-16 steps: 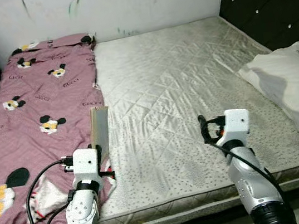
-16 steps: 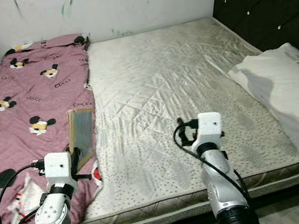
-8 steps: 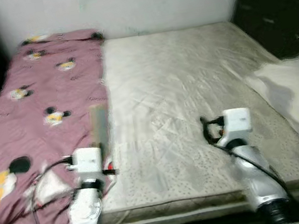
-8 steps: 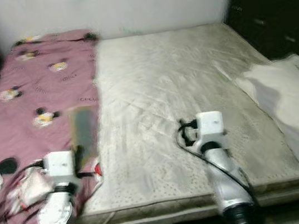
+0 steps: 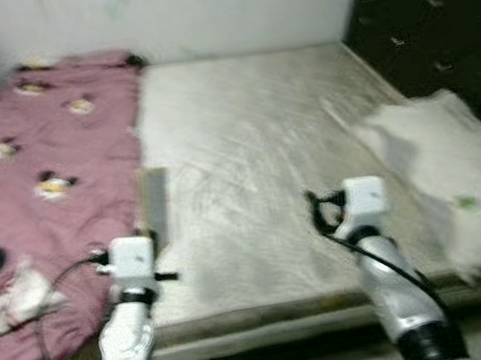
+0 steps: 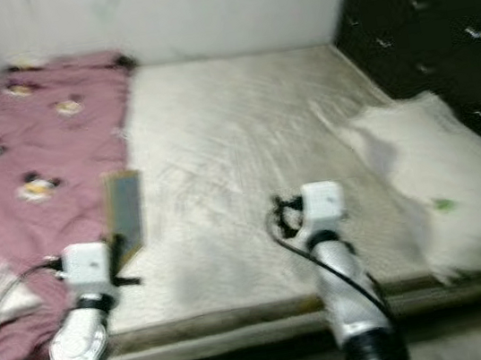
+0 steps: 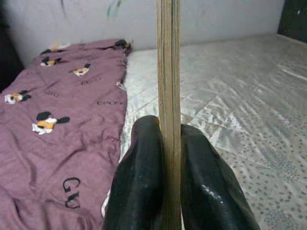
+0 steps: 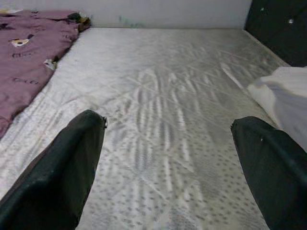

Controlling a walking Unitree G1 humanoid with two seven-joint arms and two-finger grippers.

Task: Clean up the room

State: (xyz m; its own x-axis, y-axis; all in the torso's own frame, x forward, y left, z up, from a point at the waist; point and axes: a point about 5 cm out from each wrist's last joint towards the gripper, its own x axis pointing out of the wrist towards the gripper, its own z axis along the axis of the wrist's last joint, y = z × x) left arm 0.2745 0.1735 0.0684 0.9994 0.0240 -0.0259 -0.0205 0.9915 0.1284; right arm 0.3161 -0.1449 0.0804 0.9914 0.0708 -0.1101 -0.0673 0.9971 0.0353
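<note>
Bare quilted mattress (image 5: 253, 142) ahead, pale grey, against a white wall (image 5: 162, 15). Pink sheet (image 5: 36, 174) with cartoon mouse prints over the left part of the mattress, creased near the front edge. White pillow (image 5: 444, 177) on the right side, beside a dark padded headboard (image 5: 433, 15). Head views blurred, small details not readable.

Left gripper (image 7: 165, 191) low at the front left, above the border between sheet and mattress, fingers (image 7: 139, 187) closed narrow on a thin book. Book clamped by its near end, standing on edge between the two fingers in the wrist view; from the head views seen as a long greenish panel (image 5: 156, 206) reaching forward from the gripper along the sheet's edge. Cannot tell if its far end touches the bed.

Right gripper (image 8: 177, 163) over the front middle of the mattress, fingers (image 8: 67, 167) spread wide, nothing between them, only quilted cloth beyond. Pillow corner near the gripper's right finger in the wrist view.
</note>
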